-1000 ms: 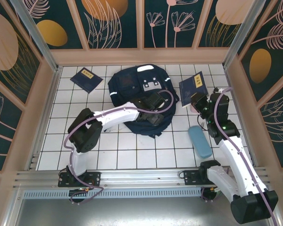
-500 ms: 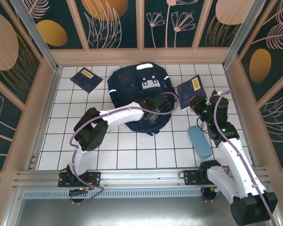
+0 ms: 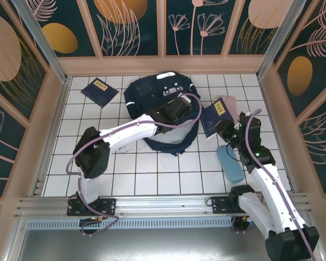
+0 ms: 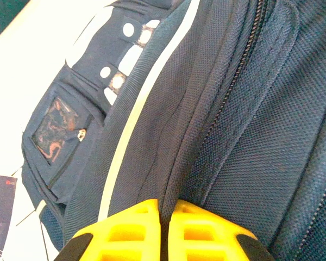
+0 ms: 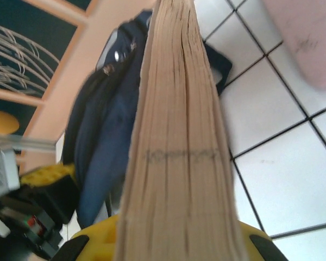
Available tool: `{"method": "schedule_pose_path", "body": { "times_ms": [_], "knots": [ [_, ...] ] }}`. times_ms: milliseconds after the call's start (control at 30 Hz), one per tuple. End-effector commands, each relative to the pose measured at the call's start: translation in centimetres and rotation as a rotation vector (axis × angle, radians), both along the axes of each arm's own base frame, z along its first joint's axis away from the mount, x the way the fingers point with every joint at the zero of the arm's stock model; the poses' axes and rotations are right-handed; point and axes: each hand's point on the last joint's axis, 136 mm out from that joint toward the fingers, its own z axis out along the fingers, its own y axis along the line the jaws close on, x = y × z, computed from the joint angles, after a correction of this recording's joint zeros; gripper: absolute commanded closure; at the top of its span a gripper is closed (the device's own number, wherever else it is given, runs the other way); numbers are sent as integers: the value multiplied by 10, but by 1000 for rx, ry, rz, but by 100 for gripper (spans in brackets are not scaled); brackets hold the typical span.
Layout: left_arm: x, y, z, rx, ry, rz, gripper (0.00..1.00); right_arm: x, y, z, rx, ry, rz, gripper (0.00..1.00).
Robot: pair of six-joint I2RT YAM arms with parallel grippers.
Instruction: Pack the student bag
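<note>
Since a second ago the left gripper [image 4: 163, 209] has gone from wide apart to closed on the large dark navy fabric backpack [image 3: 152, 95], which is now bunched up and drawn toward the far wall. The right gripper [image 5: 176, 242] has swung its booklet down and inward, toward the backpack's right side.

Nearest the arm bases, a light blue oblong case [image 3: 230, 163] lies flat on the white tiled table [image 3: 130, 174], just beside the right forearm. Past it, the right gripper's yellow fingers [image 5: 92, 242] clamp either side of a thin navy booklet with a yellow label [image 3: 213, 117]. The booklet is held tilted off the tiles, and the right wrist view looks straight along its tan page edge [image 5: 179, 136]. It hangs just beside the backpack's right edge; whether they touch cannot be told.

In the middle of the table the left arm reaches across to the backpack. Its yellow fingers [image 4: 125, 231] are pressed together with a fold of the woven fabric pinched between them, next to a zipper line [image 4: 233, 81]. A white reflective stripe [image 4: 133, 125] runs up the cloth beside that fold, and further off is the pale patch with small squares [image 4: 125, 49]. The backpack sits in the far half of the table, roughly centred between the side walls.

Furthest back, a pale pink flat object [image 3: 229, 101] shows behind the held booklet's top edge. A second navy booklet with a yellow label [image 3: 99, 91] lies flat on the tiles at the far left, near the backpack but apart from it.
</note>
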Motion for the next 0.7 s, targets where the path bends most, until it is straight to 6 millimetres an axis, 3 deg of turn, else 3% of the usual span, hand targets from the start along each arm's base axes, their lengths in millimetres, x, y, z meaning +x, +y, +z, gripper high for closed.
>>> {"method": "schedule_pose_path", "body": {
  "times_ms": [0,300,567,667],
  "knots": [
    [20,8,64,-144,-171,91,93,-9,24,3,95,-23,129,92],
    [25,0,81,-206,-191,87,94,-10,66,-14,389,0,270,92],
    [25,0,90,-231,-204,88,93,7,84,-13,469,-10,269,92],
    [26,-2,92,-243,-206,88,93,24,89,-16,465,-35,221,91]
  ]
}}
